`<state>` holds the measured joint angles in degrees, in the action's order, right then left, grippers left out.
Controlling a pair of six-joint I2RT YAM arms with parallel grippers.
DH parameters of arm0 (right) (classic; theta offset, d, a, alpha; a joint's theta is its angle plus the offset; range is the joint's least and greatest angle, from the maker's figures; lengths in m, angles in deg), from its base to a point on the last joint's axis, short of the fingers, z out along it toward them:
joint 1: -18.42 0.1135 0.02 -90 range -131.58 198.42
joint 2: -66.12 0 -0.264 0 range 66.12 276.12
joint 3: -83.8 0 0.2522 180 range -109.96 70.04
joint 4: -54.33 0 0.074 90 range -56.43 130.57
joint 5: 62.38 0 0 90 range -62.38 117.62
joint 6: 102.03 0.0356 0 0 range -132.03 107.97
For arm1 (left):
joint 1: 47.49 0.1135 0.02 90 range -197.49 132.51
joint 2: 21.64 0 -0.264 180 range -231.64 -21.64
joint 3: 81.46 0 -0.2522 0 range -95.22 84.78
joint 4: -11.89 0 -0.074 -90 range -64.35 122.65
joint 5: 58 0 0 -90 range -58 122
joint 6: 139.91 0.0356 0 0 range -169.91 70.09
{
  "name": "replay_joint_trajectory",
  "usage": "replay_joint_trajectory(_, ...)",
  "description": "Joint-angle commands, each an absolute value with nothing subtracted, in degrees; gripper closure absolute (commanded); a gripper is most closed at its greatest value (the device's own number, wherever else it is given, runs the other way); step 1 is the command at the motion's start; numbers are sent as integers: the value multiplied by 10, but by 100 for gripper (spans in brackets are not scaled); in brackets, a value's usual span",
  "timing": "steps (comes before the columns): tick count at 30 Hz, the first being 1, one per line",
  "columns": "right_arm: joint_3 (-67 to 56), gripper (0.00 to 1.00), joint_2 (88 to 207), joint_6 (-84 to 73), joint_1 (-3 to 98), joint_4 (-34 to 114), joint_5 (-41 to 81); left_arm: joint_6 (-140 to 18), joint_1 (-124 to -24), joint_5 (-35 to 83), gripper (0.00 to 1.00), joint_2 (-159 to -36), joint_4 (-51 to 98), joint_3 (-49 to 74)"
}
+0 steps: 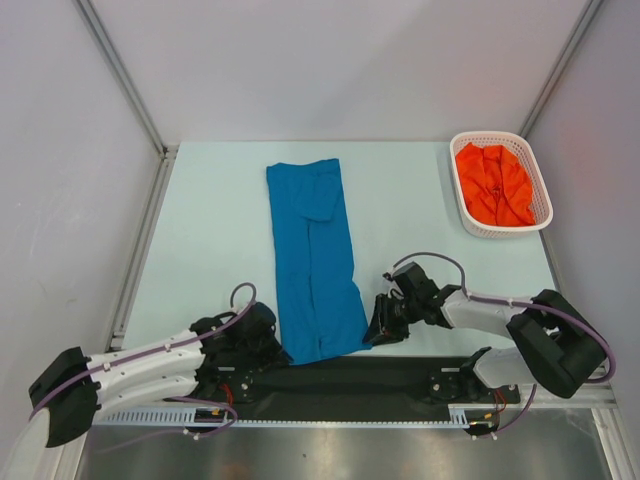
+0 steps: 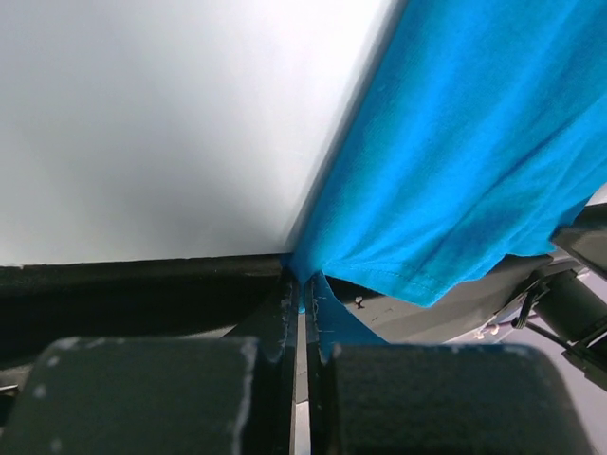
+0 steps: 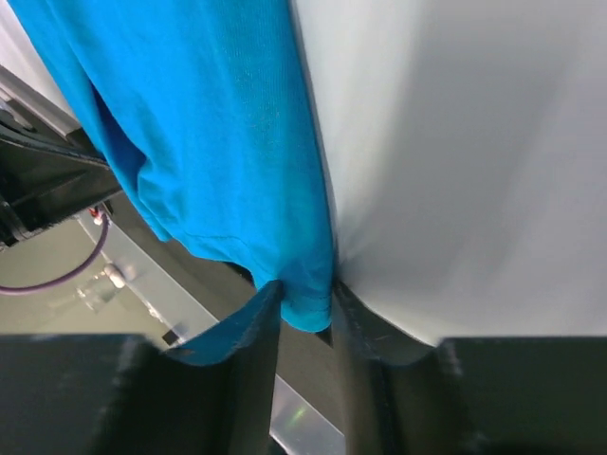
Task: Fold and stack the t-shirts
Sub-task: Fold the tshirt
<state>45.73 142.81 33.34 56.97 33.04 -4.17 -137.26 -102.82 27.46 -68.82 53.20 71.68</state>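
– Blue t-shirt (image 1: 313, 262) status, anyone? From the top view I see it lying flat on the pale table (image 1: 220, 230), folded lengthwise into one long narrow strip that runs from the far half of the table back toward the arms. What looks like a sleeve is tucked in over the far end. Near end reaches the black strip (image 1: 350, 378) along the table's near edge. Can't make out the pincers from up there tho.

– Wrist cams help. Left gripper (image 1: 284, 354) is at the near-left corner of the strip, low to the table. Its fingers (image 2: 270, 327) are pressed almost together, only a sliver of a gap, with a tab of blue cloth pinched between them, so it's clamped on that corner. Right gripper (image 1: 372, 335) is at the near-right corner. Its fingers (image 3: 254, 332) sit either side of the hem corner, and the cloth fills the narrow gap, touching both, so that reads as a pinch on the blue shirt too. On both cams the cloth near the corners hangs a bit slack and rumpled.

– And the other one?

– Orange-red t-shirt (image 1: 492, 185) is bunched up inside the white lattice basket (image 1: 500, 232) at the far right of the table, well apart from both arms and the blue one.
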Motion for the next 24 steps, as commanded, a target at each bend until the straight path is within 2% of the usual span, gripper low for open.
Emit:
replay_joint_trajectory(1,478,72,1445,346,587,340,6,-1355,-1030,291,100,-677,549,692)
replay_joint_trajectory(2,477,84,1443,347,590,335,7,-1353,-1028,294,100,-675,555,690)
replay_joint_trajectory(5,467,100,1419,355,612,308,14,-1340,-1028,307,100,-664,595,672)
replay_joint_trajectory(13,453,100,1328,432,691,251,53,-1313,-1027,318,100,-622,709,615)
replay_joint_trajectory(19,445,100,1326,463,726,258,69,-1294,-1026,314,100,-609,765,598)
replay_joint_trajectory(24,386,100,1340,438,721,215,83,-1269,-1025,338,100,-600,772,569)
